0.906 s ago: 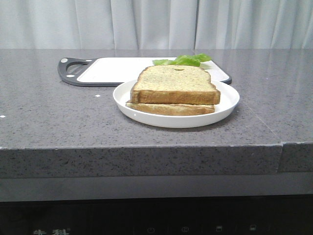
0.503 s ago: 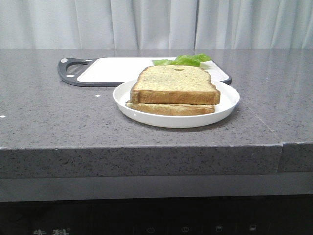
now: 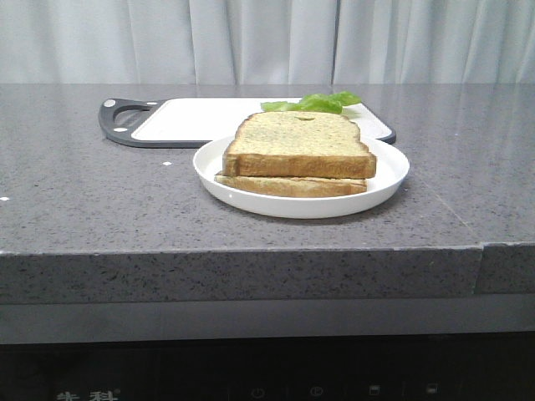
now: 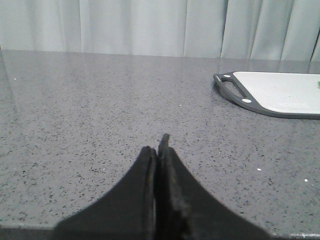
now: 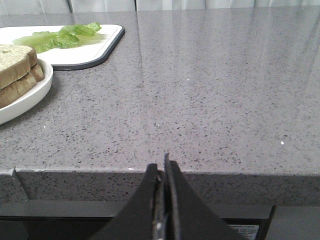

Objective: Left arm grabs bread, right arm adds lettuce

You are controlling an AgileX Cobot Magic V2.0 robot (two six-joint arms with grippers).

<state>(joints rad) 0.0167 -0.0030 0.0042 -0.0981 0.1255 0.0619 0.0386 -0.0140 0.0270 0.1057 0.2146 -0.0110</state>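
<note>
The bread (image 3: 298, 144), a thick toast slice, lies on top of a thinner slice (image 3: 288, 185) on a white plate (image 3: 384, 180); it also shows in the right wrist view (image 5: 15, 62). The lettuce (image 3: 313, 103) lies on a white cutting board (image 3: 192, 119) behind the plate, and shows in the right wrist view (image 5: 57, 36). Neither arm appears in the front view. My left gripper (image 4: 159, 150) is shut and empty over bare counter, left of the board. My right gripper (image 5: 161, 167) is shut and empty at the counter's front edge, right of the plate.
The grey speckled counter (image 3: 84, 192) runs wide on both sides of the plate. The board's black handle end (image 4: 232, 90) faces left. A curtain hangs behind the counter. The counter's front edge (image 5: 225, 172) lies just beyond the right fingertips.
</note>
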